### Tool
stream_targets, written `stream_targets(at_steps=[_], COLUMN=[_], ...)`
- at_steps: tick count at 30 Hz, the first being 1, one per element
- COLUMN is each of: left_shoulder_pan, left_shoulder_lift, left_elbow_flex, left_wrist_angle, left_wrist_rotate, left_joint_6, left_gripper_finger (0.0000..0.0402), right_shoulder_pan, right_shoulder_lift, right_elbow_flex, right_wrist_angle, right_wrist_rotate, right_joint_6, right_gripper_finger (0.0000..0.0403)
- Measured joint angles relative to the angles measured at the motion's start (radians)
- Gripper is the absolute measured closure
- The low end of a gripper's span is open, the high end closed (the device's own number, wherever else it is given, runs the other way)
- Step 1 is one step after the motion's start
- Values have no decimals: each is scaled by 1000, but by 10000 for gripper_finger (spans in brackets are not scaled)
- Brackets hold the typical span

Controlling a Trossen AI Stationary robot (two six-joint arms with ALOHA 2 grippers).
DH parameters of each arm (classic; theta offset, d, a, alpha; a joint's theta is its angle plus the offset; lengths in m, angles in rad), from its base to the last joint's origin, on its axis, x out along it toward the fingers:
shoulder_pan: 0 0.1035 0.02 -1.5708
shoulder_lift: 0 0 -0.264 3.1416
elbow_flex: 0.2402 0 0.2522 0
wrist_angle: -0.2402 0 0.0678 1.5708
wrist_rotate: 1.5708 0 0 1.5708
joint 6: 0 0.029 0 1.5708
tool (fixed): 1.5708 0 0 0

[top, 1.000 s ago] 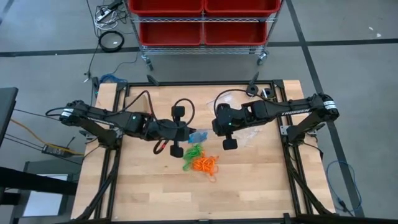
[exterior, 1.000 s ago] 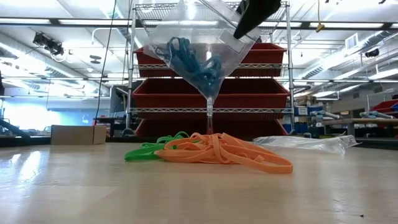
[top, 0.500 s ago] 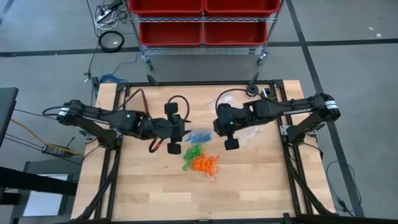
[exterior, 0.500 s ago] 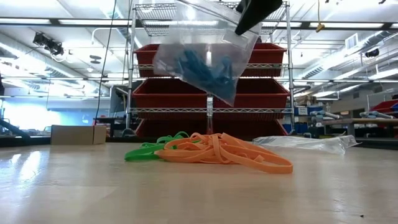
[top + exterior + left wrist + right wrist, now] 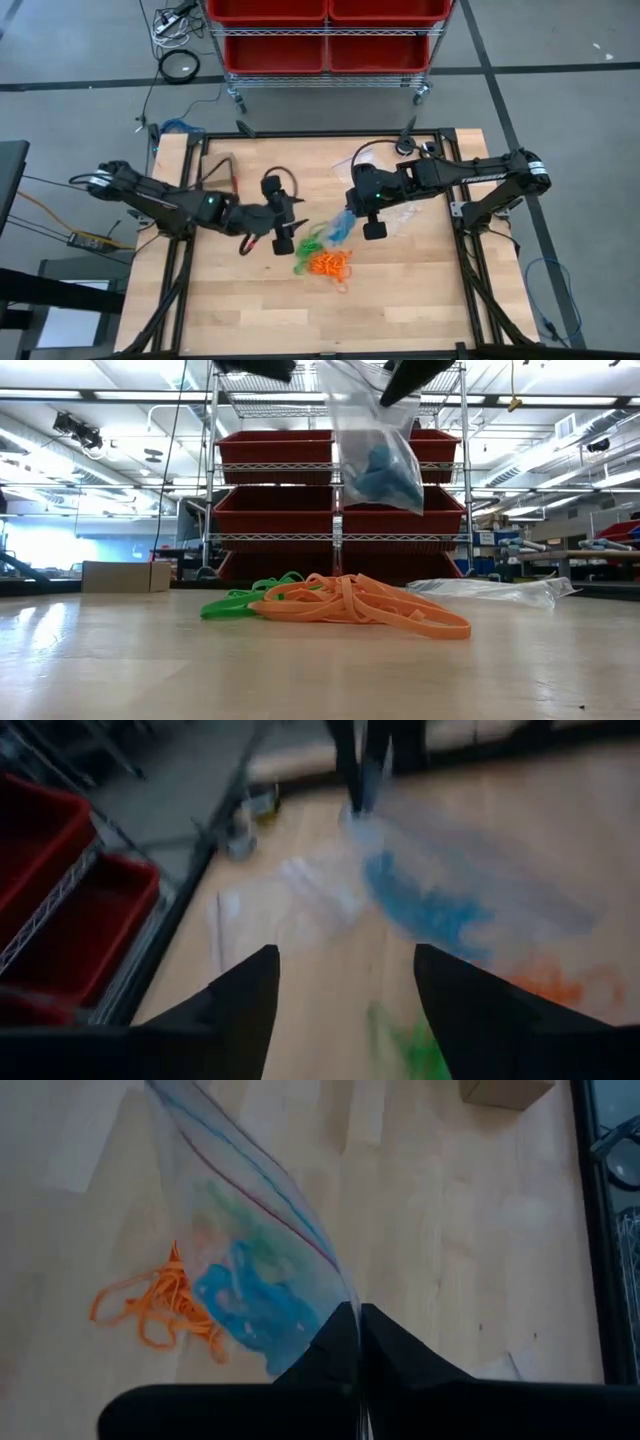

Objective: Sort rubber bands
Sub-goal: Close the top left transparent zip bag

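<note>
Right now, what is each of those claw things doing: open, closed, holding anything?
Left tool: open, empty, beside the hanging bag.
Right tool: closed on the clear bag holding blue rubber bands, raised above the table.

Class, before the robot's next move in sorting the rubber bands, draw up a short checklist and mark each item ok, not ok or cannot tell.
1. right gripper shut on the clear bag: ok.
2. left gripper open, off the bag: ok.
3. blue bands inside the hanging bag: ok.
4. green bands and orange bands bagged: not ok, both lie loose on the table.
5. Bag mouth open: cannot tell.
</note>
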Motion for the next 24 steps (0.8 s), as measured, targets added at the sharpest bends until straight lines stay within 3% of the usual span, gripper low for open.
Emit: stream_targets(at_steps=[9,13,18,24], left_shoulder_pan=[-160,-186,-186,-185], left_shoulder_lift=[6,54,164,314], left_elbow_flex=[-474,-613,-641,-555], left_wrist_angle=[848,1182,1331,1450], left_wrist_rotate=[-346,-376,-311,-283], left_joint_6=[-70,-76,-99,6], left_gripper_finger=[181,189,190,190], right_shoulder_pan=[-19,-31,-52,-70], right_shoulder_lift=[0,0,0,0], right_elbow_flex=[0,0,0,0], right_wrist_angle=[7,20,71,121], right_wrist_rotate=[29,30,30,29], right_joint_6=[-11,-18,-25,-5], right_gripper_finger=[403,403,403,403])
